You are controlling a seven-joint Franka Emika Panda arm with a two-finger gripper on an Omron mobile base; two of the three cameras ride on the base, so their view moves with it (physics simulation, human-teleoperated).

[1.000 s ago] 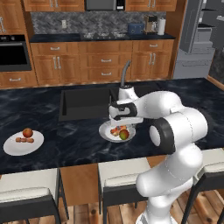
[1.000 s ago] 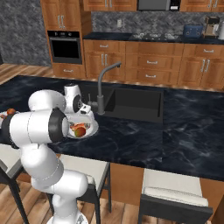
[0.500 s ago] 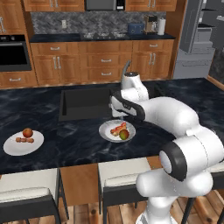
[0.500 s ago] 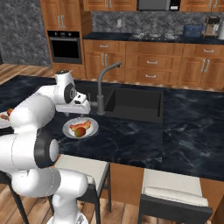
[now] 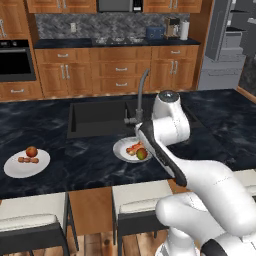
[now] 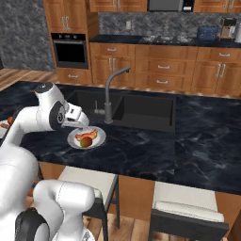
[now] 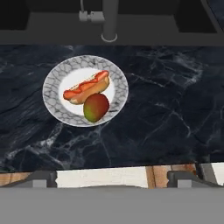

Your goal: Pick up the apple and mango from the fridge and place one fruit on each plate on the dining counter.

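The mango (image 7: 96, 107) lies on a white plate (image 7: 57, 83) beside an orange-red hot dog (image 7: 86, 86), on the dining counter (image 5: 90, 160) just in front of the sink. My gripper (image 7: 113, 177) hangs open well above this plate, nothing between its fingers; in the right base view the gripper (image 6: 79, 123) sits over the plate's (image 6: 75, 141) far edge. The apple (image 5: 31, 151) rests on the other plate (image 5: 15, 167) at the counter's left, with small brown bits. The grey fridge (image 5: 227, 45) stands at the far right.
The sunken sink (image 5: 97, 117) and its curved grey faucet (image 5: 141, 92) lie just behind the mango's plate. Stools (image 5: 140, 197) line the counter's near side. A wall counter with wooden drawers (image 5: 120, 70) and a black oven (image 5: 17, 60) run along the back.
My arm has swung back to the plate, bringing the open gripper nearer. The mango stays on the plate beside the hot dog.
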